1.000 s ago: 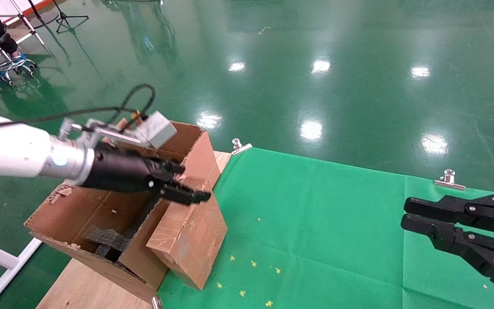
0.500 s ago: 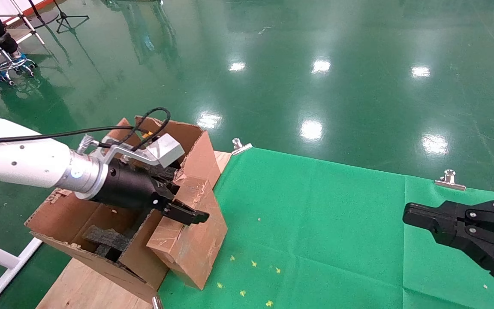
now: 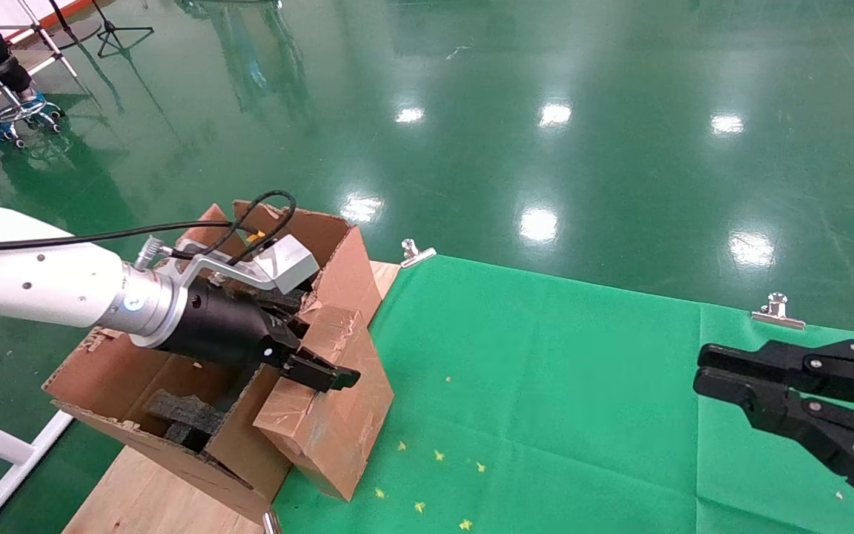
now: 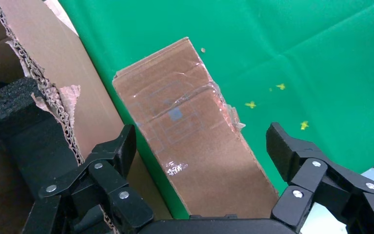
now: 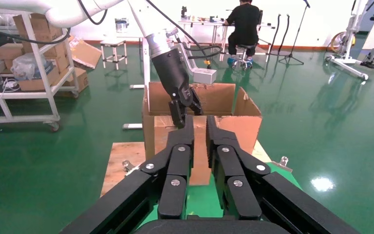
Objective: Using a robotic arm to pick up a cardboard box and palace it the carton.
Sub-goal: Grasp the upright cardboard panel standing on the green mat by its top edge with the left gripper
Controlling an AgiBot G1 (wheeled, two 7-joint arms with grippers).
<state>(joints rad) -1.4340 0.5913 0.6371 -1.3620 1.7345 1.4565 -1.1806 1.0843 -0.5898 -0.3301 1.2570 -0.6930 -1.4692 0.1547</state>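
**Straddle the box before closing**

The cardboard box (image 3: 327, 426) stands on the green cloth (image 3: 560, 400), a narrow gap from the carton (image 3: 175, 371) beside it. The left gripper (image 4: 202, 141) hovers just over the box with fingers spread wide to either side; I judge it is already low enough and should just close on the box. The right gripper (image 3: 709, 367) is parked well apart, fingers nearly together. Around the table lies glossy green floor (image 3: 545, 111).

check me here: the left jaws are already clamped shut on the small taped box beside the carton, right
Not quite. The left wrist view shows the left gripper open, its jaws spread either side of the cardboard box without gripping it. The box does stand beside the carton.
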